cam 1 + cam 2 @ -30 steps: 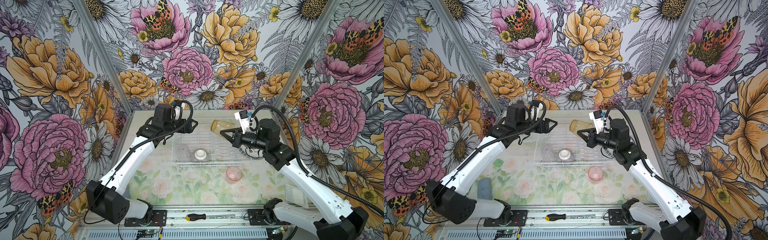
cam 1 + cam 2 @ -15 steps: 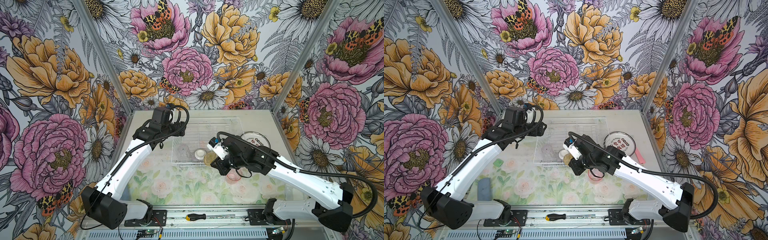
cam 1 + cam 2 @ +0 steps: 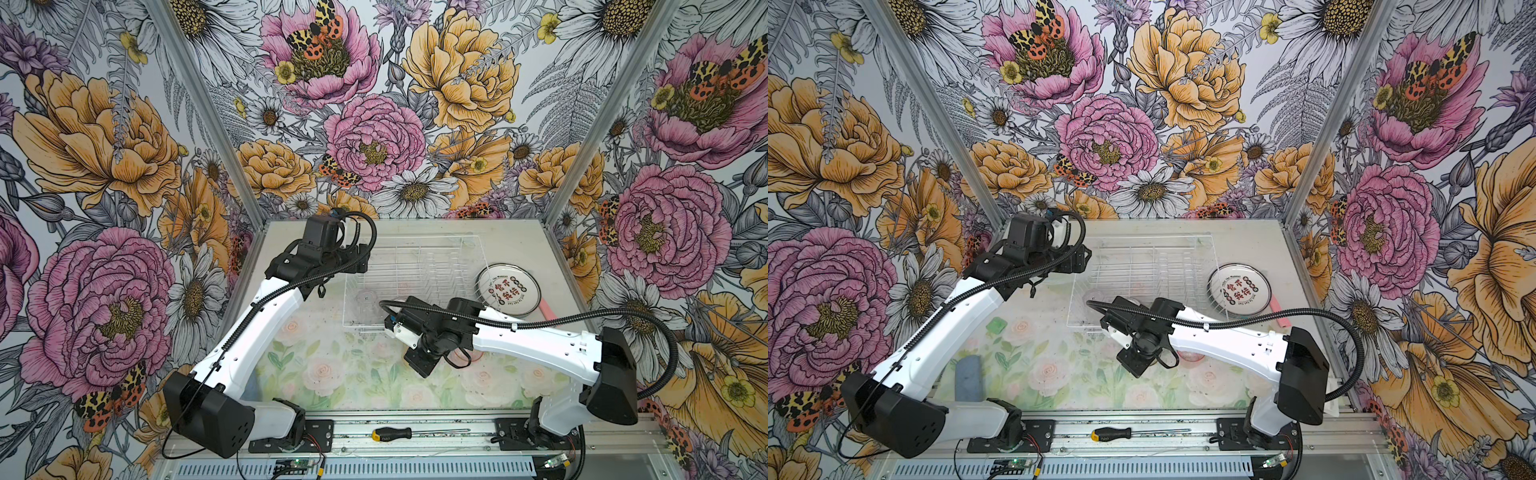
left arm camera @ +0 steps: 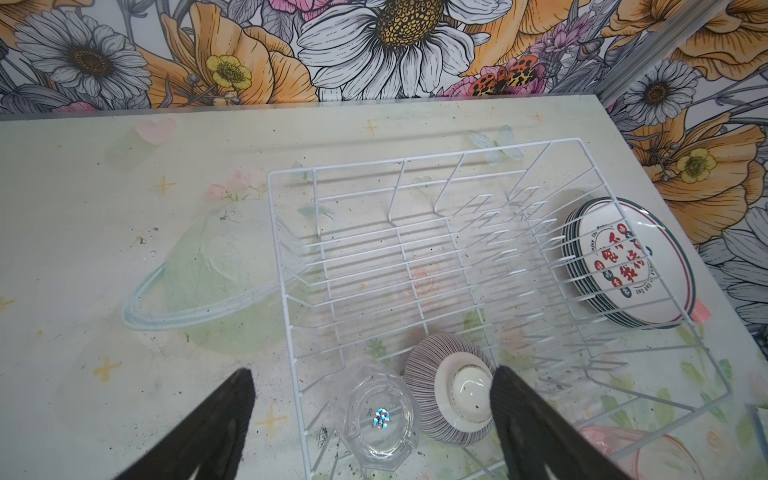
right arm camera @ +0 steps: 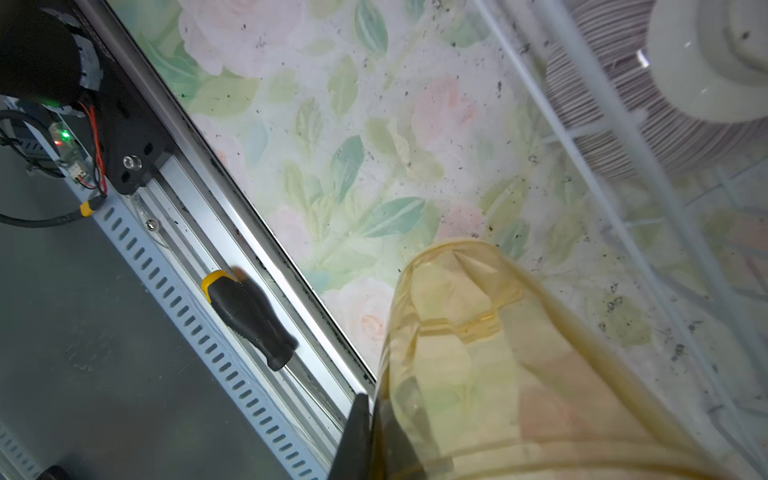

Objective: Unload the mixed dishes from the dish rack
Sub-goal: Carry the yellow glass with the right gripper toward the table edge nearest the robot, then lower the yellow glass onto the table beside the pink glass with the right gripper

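- Two dishes are left in the dish rack (image 4: 415,249): the clear tumbler (image 4: 380,417) and the upturned ribbed bowl (image 4: 449,399), side by side near its front edge.
- Unloaded so far: the plates (image 4: 627,266), stacked just beside the rack, and the pink tumbler (image 3: 1190,356) on the floral mat (image 5: 332,124).
- My right gripper (image 5: 376,419) is clamped on the amber tumbler (image 5: 498,361), low over the mat in front of the rack.
- My left gripper (image 4: 372,374) hovers, spread wide, above the clear tumbler and bowl.

Left arm (image 3: 270,328) is reaching up toward frame centre, left gripper (image 4: 372,374) hanging with jaws spread wide. Right arm (image 3: 536,345) is stretching leftward across lower centre, right gripper (image 5: 374,428) pinching amber tumbler (image 5: 478,353) wall.
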